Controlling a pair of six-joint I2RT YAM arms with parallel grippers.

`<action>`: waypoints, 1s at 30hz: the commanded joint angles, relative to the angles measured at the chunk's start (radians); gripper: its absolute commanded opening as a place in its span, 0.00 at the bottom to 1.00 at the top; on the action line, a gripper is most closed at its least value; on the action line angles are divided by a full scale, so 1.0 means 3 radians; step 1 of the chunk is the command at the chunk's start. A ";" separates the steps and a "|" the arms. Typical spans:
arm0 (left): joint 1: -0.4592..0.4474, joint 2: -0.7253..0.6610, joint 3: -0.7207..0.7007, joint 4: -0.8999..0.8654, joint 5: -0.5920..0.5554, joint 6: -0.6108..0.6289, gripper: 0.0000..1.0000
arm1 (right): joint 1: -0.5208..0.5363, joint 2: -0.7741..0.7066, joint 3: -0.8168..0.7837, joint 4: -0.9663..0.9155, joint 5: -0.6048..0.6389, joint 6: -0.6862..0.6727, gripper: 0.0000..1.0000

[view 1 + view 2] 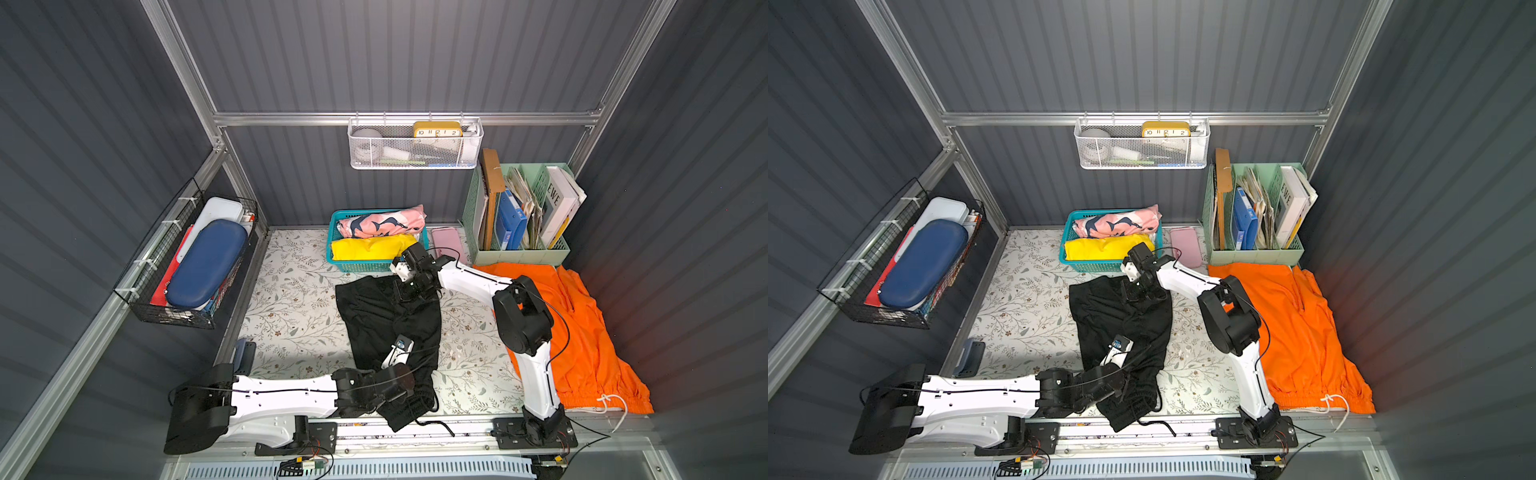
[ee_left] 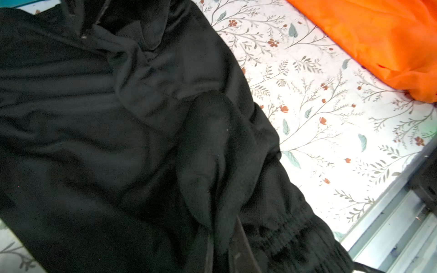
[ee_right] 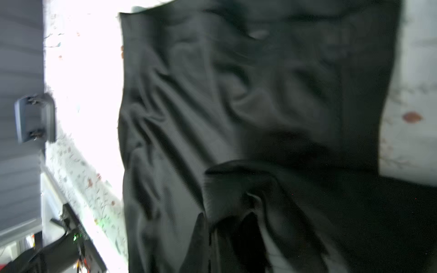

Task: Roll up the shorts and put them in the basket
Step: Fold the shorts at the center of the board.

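I'm pinching the waistband [image 1: 411, 409] of the black shorts [image 1: 382, 320] with the left claw [image 1: 409, 395]. The right claw [image 1: 405, 293] is gripping their edge nearest the teal basket [image 1: 361, 265].

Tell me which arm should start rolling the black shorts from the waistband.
Left. The left gripper is shut on the black shorts beside the waistband at the near edge, so it could probably begin the roll. The right gripper pinches the far hem, better placed to hold the fabric taut.
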 commanded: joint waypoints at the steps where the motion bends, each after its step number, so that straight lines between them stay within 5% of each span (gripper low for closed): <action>1: -0.0009 -0.0050 -0.0040 -0.0158 -0.0110 -0.0123 0.00 | 0.0005 0.0078 -0.0088 0.0114 0.0209 0.0276 0.00; 15: -0.0010 0.0266 0.0129 0.0095 0.0256 0.0444 0.00 | -0.0300 -0.0117 -0.0924 0.0231 0.0784 0.0572 0.00; 30: 0.0028 0.1117 0.0723 0.0601 0.0643 0.0982 0.00 | -0.0969 -0.0980 -0.1911 0.0295 0.1238 0.0576 0.00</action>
